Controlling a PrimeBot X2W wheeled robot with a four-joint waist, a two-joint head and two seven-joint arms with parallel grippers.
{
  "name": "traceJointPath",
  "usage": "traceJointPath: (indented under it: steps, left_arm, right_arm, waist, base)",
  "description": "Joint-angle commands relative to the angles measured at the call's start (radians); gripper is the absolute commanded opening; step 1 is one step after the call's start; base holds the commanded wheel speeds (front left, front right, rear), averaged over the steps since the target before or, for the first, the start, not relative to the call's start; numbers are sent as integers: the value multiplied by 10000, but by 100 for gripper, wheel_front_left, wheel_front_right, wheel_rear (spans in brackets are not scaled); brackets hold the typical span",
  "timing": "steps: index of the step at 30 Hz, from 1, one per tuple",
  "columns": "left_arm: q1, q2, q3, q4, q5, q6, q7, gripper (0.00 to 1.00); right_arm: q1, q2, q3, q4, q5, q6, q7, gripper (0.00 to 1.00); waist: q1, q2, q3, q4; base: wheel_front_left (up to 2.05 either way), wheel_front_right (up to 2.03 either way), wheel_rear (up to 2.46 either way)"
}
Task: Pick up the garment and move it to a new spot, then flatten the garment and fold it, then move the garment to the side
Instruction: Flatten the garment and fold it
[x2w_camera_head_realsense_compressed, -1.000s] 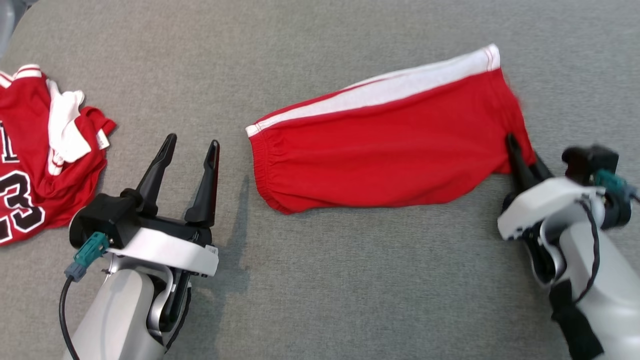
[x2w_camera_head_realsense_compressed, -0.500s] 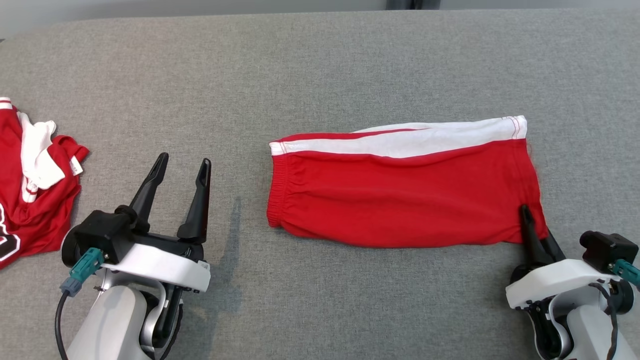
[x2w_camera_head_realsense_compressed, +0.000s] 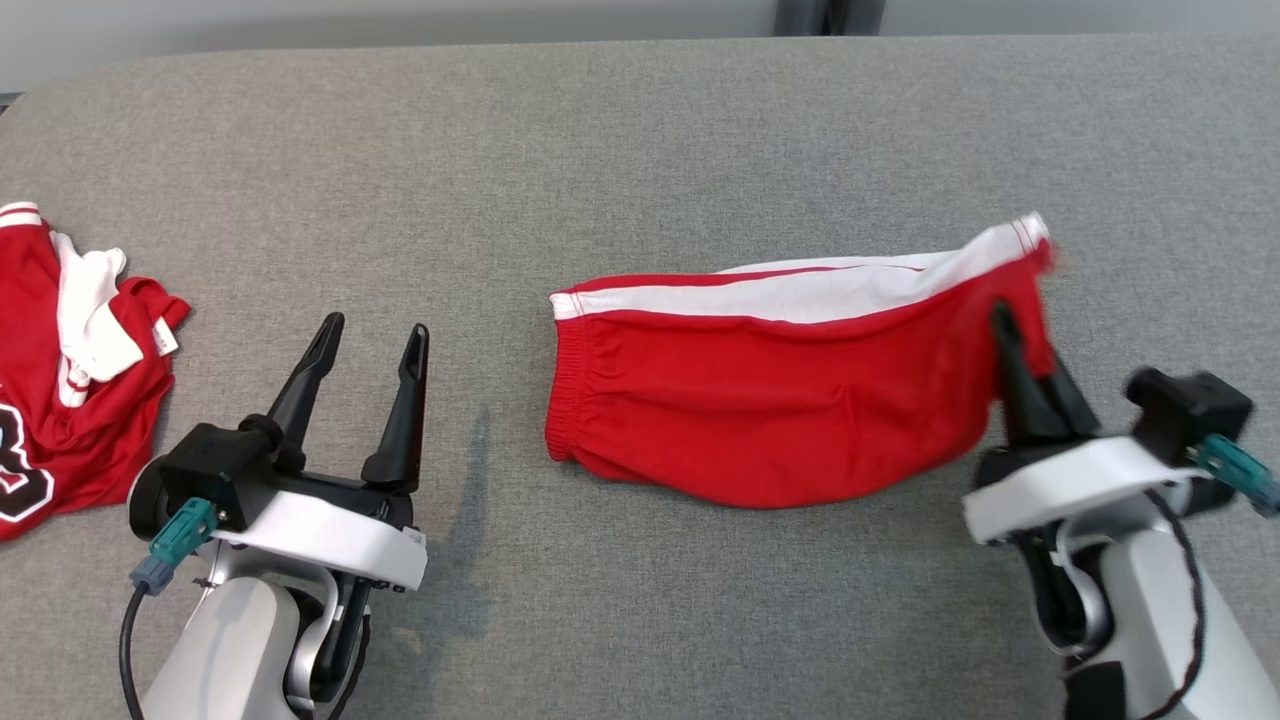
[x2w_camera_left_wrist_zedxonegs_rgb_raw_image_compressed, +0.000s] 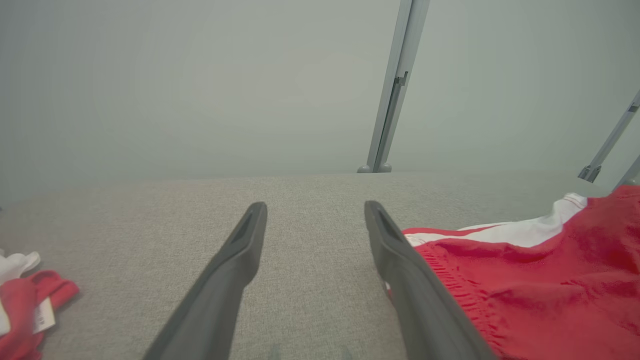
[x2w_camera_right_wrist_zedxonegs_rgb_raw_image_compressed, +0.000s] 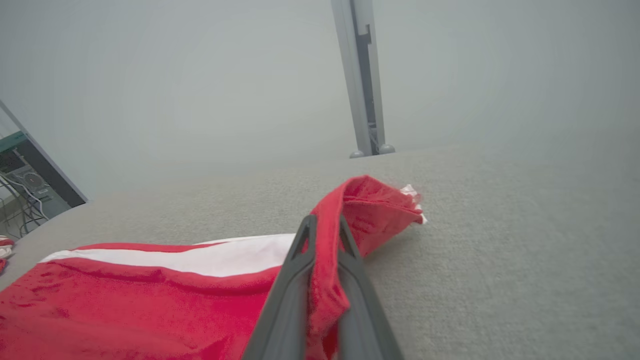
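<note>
Garment (x2w_camera_head_realsense_compressed: 780, 400): red shorts with white side stripe, laid lengthwise on grey bench (x2w_camera_head_realsense_compressed: 640, 130), centre to right, waistband end to the left, leg-hem end to the right.

Right end effector (x2w_camera_head_realsense_compressed: 1012, 335): clamped narrow on the right hem at its near corner. Red cloth pinched between both fingers, plain in the right wrist view. Hem end lifted off the bench and bunched around the grip, white stripe corner riding up at the far right. Rest of the cloth draped down toward the waistband, flat on the bench.

Reads as a one-corner pinch for folding the hem end over toward the waistband, so likely the folding step. Looks folded in half lengthwise; cannot confirm the layers from here.

Left end effector (x2w_camera_head_realsense_compressed: 377, 328): spread wide, holding nothing. Hovers near left, well apart from the waistband, fingers pointing far. Probably parked there to keep clear of the fold.

Red jersey (x2w_camera_head_realsense_compressed: 70, 400): crumpled at the left edge of the bench, well apart from both end effectors, not part of this move.

Risks: single-point grip, so far hem corner free to swing or come unfolded; visible sag along the near edge. Calls for a lift of the hem end over onto the waistband end and release only once laid flat.
</note>
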Motion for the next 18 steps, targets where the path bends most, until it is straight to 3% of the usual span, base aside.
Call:
traceJointPath:
  steps: [1,9,13,18]
  left_arm:
    - [25,51,-12,-4,-35,36,19,100]
    - [-132,-55,-192,119,-83,-42,18,100]
    - [-181,-152,-290,244,-114,-99,-19,100]
    - [-285,-315,-445,419,-114,-175,-70,100]
  right_arm:
    - [-167,28,370,-483,-75,1,236,0]
    - [-836,76,3253,-1989,532,1,1172,0]
    - [-1173,69,4583,-1614,1065,1,1336,0]
    - [-1462,69,5483,-380,1613,1,1232,0]
  waist:
    - [0,0,-21,30]
    - [0,0,-79,336]
    - [0,0,-81,599]
    - [0,0,-32,959]
  base:
    - [0,0,0]
    - [0,0,0]
    - [0,0,0]
    - [0,0,0]
